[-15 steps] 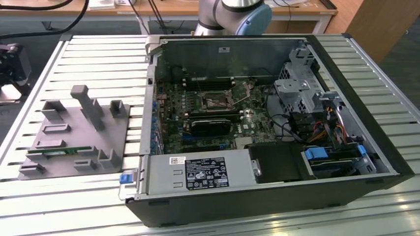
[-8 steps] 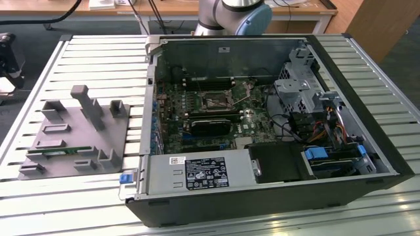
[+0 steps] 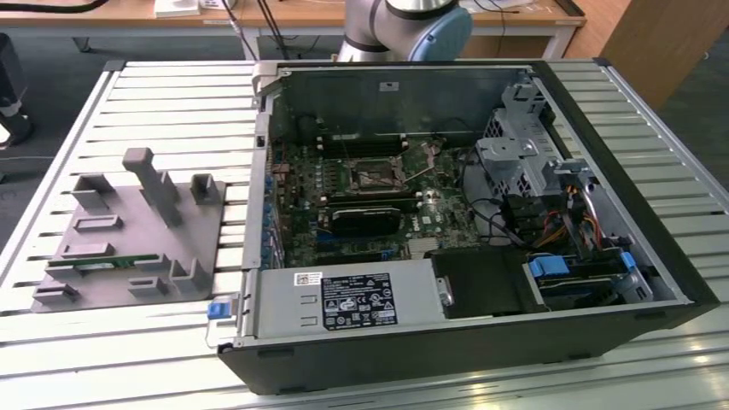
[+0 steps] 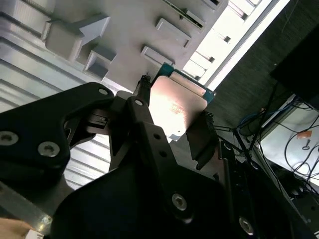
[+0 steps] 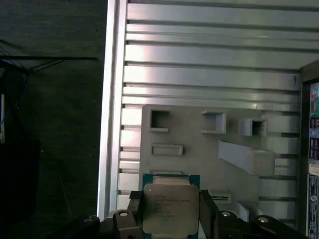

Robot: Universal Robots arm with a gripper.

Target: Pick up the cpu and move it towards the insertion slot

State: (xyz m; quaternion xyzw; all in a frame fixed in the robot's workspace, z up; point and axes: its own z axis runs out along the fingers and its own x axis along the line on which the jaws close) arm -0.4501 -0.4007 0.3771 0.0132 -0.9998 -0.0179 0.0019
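The gripper (image 4: 174, 113) has its two black fingers (image 4: 202, 139) clamped on opposite edges of the cpu (image 4: 177, 107), so the chip sits squarely between them with its silvery top turned up towards both wrist cameras and its green rim just showing past the metal lid. Being square, the cpu (image 5: 171, 209) has no long axis to speak of. What matters is that the grip lies across two facing sides, leaving the other two sides free. In the first wrist view the chip hangs over the near margin of the grey fixture (image 5: 199, 154), whose empty pockets and ramp spread out beneath it on the slatted table (image 5: 199, 59). It looks lifted well clear of the fixture, though how high is hard to judge from these angles. In the exterior view the grey fixture (image 3: 125, 231) stands at nine o'clock of the open computer case (image 3: 638, 196), with a green memory stick (image 3: 108, 265) lying in it. The insertion slot (image 3: 374, 177), a dark square socket in a silvery frame, lies inside the case at roughly two o'clock from the fixture. The carry therefore turns on crossing from over the fixture, past the case wall, to the board. The pick-up looks done, and the chip is well apart from the slot.
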